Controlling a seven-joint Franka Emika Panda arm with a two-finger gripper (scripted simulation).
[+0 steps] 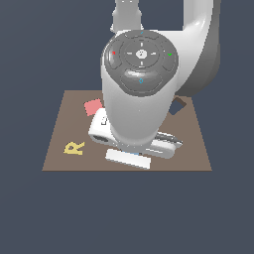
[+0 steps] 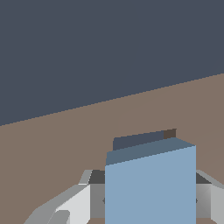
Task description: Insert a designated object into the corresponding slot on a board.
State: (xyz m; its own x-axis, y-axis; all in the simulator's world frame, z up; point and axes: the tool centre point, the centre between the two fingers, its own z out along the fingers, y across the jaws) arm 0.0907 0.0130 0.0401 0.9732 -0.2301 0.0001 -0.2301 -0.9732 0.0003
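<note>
In the exterior view the arm (image 1: 141, 84) fills the middle and hides most of the board (image 1: 64, 144) behind it. The slot cannot be made out there, and of the blue block only a tiny sliver of blue (image 1: 135, 155) shows at the tool (image 1: 130, 158), low over the board's near edge. A dark diamond-turned cut-out (image 1: 177, 105) peeks out past the arm on the exterior view's right, partly covered. The pink square (image 1: 93, 107) is almost wholly in view, on the far side of the yellow letter R (image 1: 74, 148), which lies in plain sight toward the board's near corner on the exterior view's left.

The wrist view is clearer. The blue block sits between the tool's two grey fingers (image 2: 74, 203) — one on each side, pressed against its flanks, so the tool is clenched on the block. The block's lower part is cut off by the frame edge. Just beyond the block's far edge lies the slot (image 2: 138, 141), a dark strip sunk in the brown board, mostly blocked from sight by the block itself. Whether the block touches the board cannot be told.
</note>
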